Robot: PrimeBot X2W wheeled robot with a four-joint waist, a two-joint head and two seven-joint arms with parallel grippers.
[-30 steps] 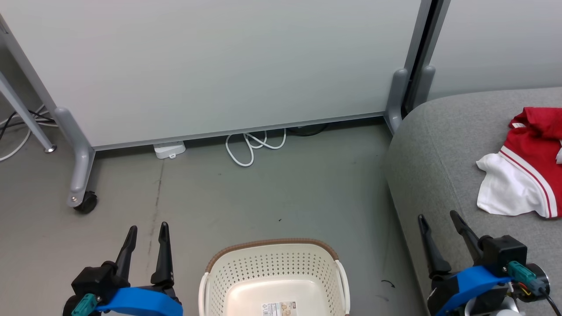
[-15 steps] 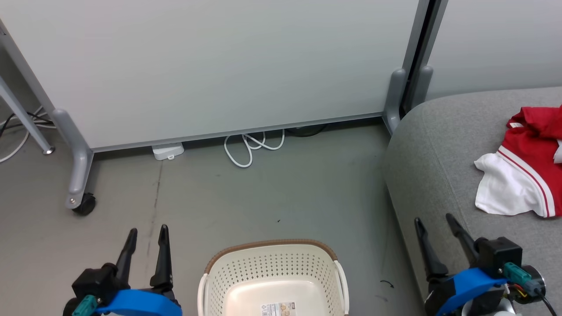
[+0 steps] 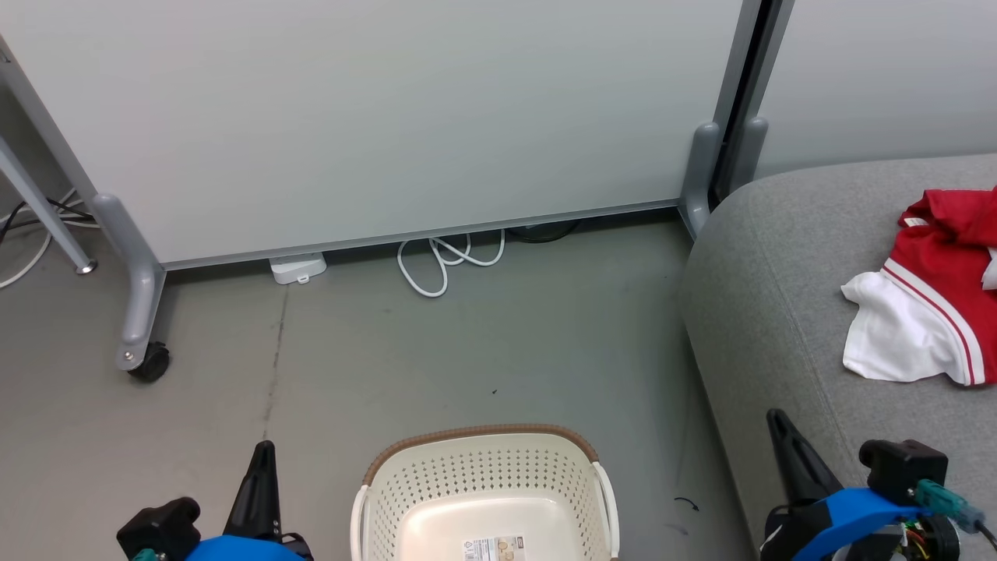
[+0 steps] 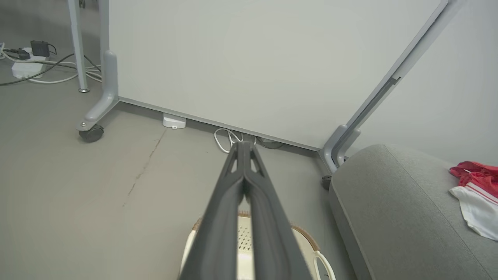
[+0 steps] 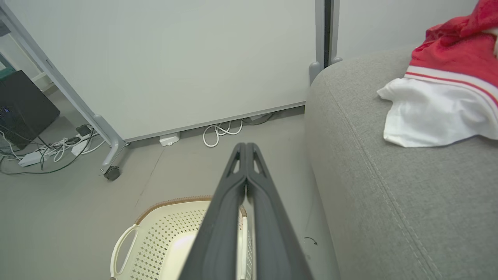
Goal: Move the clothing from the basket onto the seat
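Red and white clothing (image 3: pixel 931 304) (image 5: pixel 443 89) (image 4: pixel 476 192) lies crumpled on the grey seat (image 3: pixel 787 312) (image 5: pixel 389 202) (image 4: pixel 389 217) at the right. On the floor at the bottom centre stands the cream basket (image 3: pixel 483 491) (image 5: pixel 163 237) (image 4: pixel 307 243); its bare bottom with a paper label shows and no fabric is seen in it. My left gripper (image 3: pixel 263 456) (image 4: pixel 244 146) is shut with nothing in it, left of the basket. Just as bare, my right gripper (image 3: pixel 779 425) (image 5: pixel 246 147) is shut above the seat's front edge.
A pale partition panel (image 3: pixel 374 117) on grey legs with a caster (image 3: pixel 148 362) stands behind. White cable loops (image 3: pixel 448 261) and a small white box (image 3: pixel 297 269) lie at its foot. More cables and a power strip (image 5: pixel 35 155) sit at the far left.
Both grippers have gone from open to shut and have dropped lower in the head view. The clothing, the basket and the seat stay where they were.
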